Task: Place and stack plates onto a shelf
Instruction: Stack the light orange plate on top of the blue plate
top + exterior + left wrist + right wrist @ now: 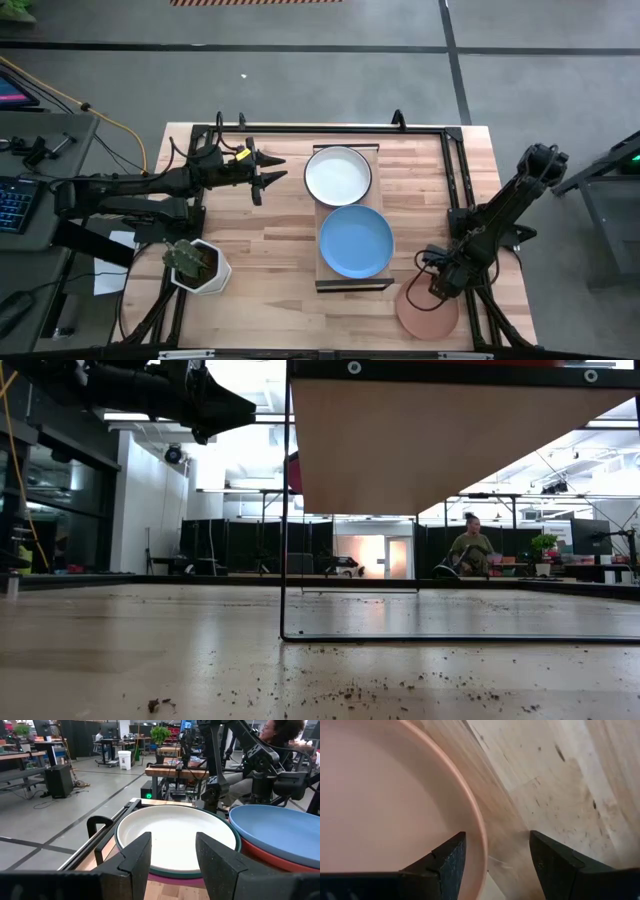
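Note:
Two stacks stand on the shelf. The far stack has the white plate on top; the left wrist view shows it resting on a dark teal plate over a magenta one. The near stack is the light blue plate on a coral red plate. The salmon tan plate lies flat on the tabletop at the near right. My left gripper is open and empty, left of the white plate. My right gripper is open, pointing down, one finger on either side of the salmon plate's rim.
A white hexagonal plant pot stands at the table's near left. The shelf stands on thin dark legs, with its underside above the tabletop. A dark frame runs along the table's edges. A person sits in the room beyond.

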Action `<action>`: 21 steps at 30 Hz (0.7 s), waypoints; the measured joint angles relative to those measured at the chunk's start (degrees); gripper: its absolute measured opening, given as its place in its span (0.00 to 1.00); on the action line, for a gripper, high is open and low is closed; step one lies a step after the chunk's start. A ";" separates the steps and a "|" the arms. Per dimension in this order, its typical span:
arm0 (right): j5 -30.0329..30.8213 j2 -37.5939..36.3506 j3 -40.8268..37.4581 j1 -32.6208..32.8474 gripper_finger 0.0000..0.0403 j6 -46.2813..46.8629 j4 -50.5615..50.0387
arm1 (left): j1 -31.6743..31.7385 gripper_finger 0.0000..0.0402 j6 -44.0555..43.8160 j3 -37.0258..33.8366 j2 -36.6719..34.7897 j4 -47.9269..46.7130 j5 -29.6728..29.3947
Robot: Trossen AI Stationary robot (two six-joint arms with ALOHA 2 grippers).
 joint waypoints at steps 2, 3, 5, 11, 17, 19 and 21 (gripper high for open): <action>-1.17 1.08 0.00 0.00 0.49 -0.46 -0.07 | -0.02 0.36 0.00 0.00 0.00 0.01 0.00; -1.47 1.54 -0.01 0.00 0.49 -0.64 -0.10 | 0.00 0.36 0.00 0.00 0.00 0.04 0.00; -1.60 2.35 0.10 -0.02 0.45 -0.64 -0.14 | 0.00 0.36 0.00 0.00 0.00 0.06 0.00; -1.88 3.00 0.17 -0.02 0.14 -0.83 -0.60 | 0.00 0.36 0.00 0.00 0.00 0.10 0.00; -3.35 2.67 0.12 -0.07 0.04 -1.75 -0.70 | 0.00 0.36 0.00 0.00 0.00 0.12 0.00; -4.59 1.59 0.07 -0.02 0.01 -2.26 -0.65 | -0.01 0.36 0.00 0.00 0.00 0.14 0.00; -5.25 -0.48 -0.02 0.00 0.01 -2.08 -1.23 | 0.00 0.36 0.00 0.00 0.00 0.20 0.00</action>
